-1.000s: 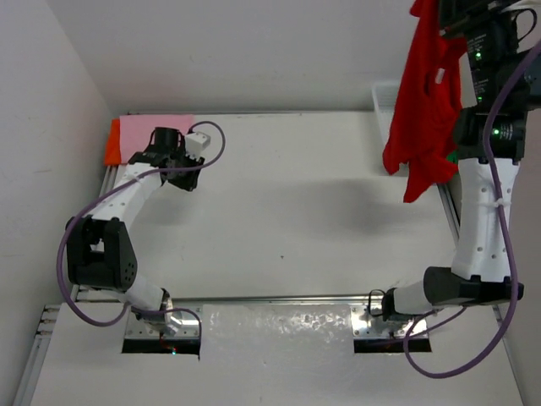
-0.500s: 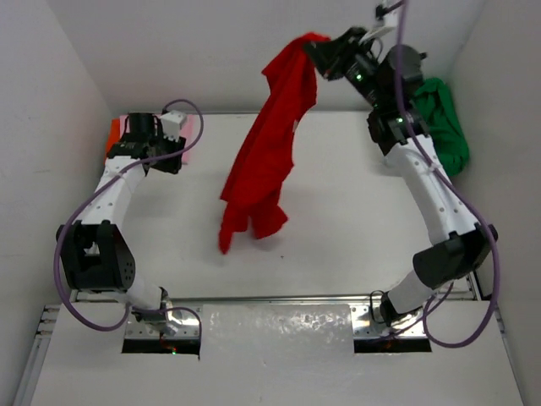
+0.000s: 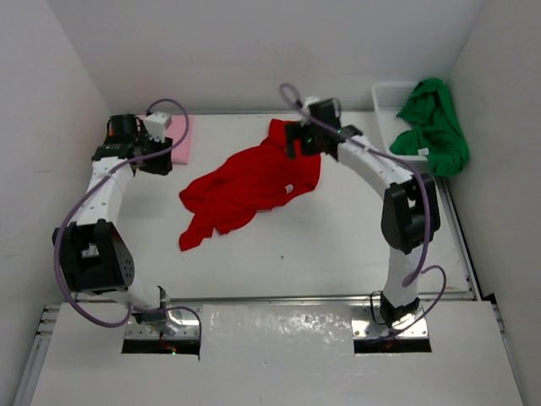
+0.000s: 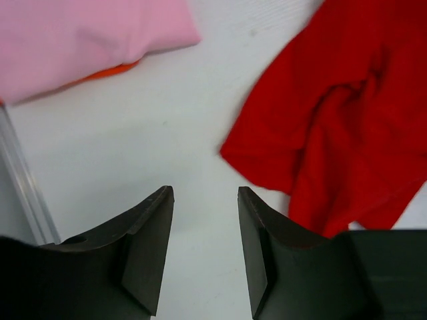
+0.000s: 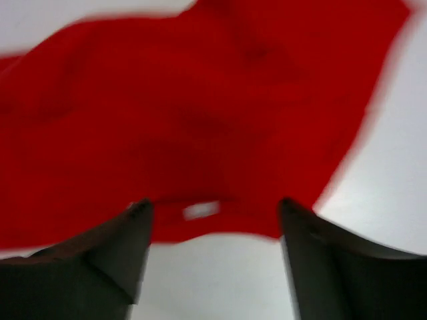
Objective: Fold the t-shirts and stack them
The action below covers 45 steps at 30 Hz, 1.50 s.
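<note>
White table [image 3: 338, 245], white walls on three sides; arms are reaching in from the near edge.

Red t-shirt [image 3: 254, 182] is lying crumpled and unfolded on the table, left of centre, stretching diagonally from a far end under the right gripper down to a bunched near-left end. It is showing in the left wrist view [image 4: 333, 120] as rumpled folds at the right, and it is filling most of the right wrist view [image 5: 200, 100].

Right gripper [image 3: 296, 139] is hanging over the far end of the red t-shirt. Its fingers [image 5: 143, 227] are standing wide apart with nothing clamped between them. That view is motion-blurred, so whether the tips are touching the cloth cannot be told.

Pink t-shirt [image 3: 180, 139] is lying folded flat at the far-left corner, well apart from the red one. Orange t-shirt [image 4: 110, 72] is peeking out as a thin edge from under the pink.

Left gripper [image 4: 205, 192] is hovering just beside the pink t-shirt, over bare table, jaws partly apart and holding nothing.

Green t-shirt [image 3: 435, 127] is sitting heaped at the far right, draping over the white basket [image 3: 385, 97].
</note>
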{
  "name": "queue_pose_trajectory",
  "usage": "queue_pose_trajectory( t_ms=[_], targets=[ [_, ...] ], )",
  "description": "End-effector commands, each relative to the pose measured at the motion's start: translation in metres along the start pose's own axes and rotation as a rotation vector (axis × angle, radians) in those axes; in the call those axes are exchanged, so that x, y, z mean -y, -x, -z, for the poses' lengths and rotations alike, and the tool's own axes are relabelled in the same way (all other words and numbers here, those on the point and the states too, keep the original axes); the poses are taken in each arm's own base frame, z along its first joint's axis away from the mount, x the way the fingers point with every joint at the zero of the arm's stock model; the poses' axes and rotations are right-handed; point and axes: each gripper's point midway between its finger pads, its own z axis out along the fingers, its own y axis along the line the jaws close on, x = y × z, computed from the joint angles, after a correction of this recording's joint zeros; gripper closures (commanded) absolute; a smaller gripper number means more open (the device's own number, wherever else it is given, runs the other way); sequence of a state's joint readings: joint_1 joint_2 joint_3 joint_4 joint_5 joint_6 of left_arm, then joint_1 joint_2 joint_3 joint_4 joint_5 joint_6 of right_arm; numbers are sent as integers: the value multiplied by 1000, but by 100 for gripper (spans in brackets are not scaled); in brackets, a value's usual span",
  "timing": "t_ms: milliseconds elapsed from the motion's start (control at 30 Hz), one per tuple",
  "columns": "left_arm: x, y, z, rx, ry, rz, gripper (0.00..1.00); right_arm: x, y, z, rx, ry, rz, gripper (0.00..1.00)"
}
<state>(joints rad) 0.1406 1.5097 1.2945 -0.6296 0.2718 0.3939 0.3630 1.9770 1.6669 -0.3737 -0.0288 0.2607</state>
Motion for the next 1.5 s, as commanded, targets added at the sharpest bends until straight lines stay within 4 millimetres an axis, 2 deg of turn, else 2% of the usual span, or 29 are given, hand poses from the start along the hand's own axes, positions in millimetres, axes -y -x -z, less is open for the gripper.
queue_pose_trajectory(
  t_ms=[0,33,67,100,133,167,200,233,300,333,367,433,667,833,867,900,967,1000,1067,1133,1167,1200,1233,1267,1300,1333,1367,1400,1467],
  targets=[
    [-18,-3,14,33,21,48,58,-139,-7,46,136,260,359,35],
    [-20,-5,15,29,29,54,58,-163,-19,46,130,310,419,64],
    [-27,-9,18,26,40,77,58,-207,-40,52,123,389,502,94],
    [-32,-12,20,25,49,101,59,-228,-50,52,129,435,566,92],
    [-38,-14,22,28,59,125,59,-250,-69,44,102,490,606,82],
    [-54,-20,27,30,90,188,59,-289,-93,52,79,601,654,69],
    [-62,-24,30,31,101,219,59,-305,-110,51,45,647,698,58],
    [-74,-30,35,41,103,266,59,-337,-131,46,16,708,753,53],
    [-79,-37,40,47,92,294,59,-353,-157,36,-40,707,837,37],
    [-79,-39,41,47,85,297,59,-370,-150,35,-14,717,860,34],
    [-79,-42,42,41,82,285,59,-376,-180,20,-75,723,896,31],
    [-80,-46,46,36,103,275,59,-392,-181,13,-64,730,906,30],
    [-87,-59,48,6,142,270,59,-374,-228,-44,-139,607,908,30],
    [-90,-57,52,16,148,268,59,-352,-267,-57,-247,566,906,64],
    [-90,-57,52,14,152,267,59,-350,-269,-56,-255,564,907,87],
    [-91,-56,53,16,155,262,59,-347,-273,-54,-264,556,910,97],
    [-90,-57,52,15,149,256,59,-349,-252,-42,-220,544,904,100],
    [-90,-57,52,15,149,256,59,-347,-255,-42,-228,543,905,100],
    [-86,-54,51,24,119,243,61,-353,-215,-23,-136,528,865,100],
    [-81,-51,49,36,89,235,62,-341,-191,-11,-100,523,793,100],
    [-80,-51,47,38,75,235,63,-349,-144,18,16,552,701,100],
    [-77,-49,46,40,60,230,63,-334,-147,24,-2,548,634,100],
    [-73,-47,42,39,29,229,63,-323,-92,53,120,555,495,100],
    [-69,-46,39,32,10,222,64,-310,-76,64,155,553,433,100],
    [-60,-42,34,23,-18,192,64,-273,-80,58,130,511,373,100],
    [-54,-39,30,15,-35,171,65,-255,-73,66,143,495,324,100],
    [-49,-36,26,8,-46,154,65,-241,-43,93,224,494,248,100],
    [-34,-29,19,-1,-65,102,65,-199,-51,85,196,434,191,100],
    [-16,-21,10,-8,-92,37,65,-161,-35,111,254,395,103,100]
  ],
)
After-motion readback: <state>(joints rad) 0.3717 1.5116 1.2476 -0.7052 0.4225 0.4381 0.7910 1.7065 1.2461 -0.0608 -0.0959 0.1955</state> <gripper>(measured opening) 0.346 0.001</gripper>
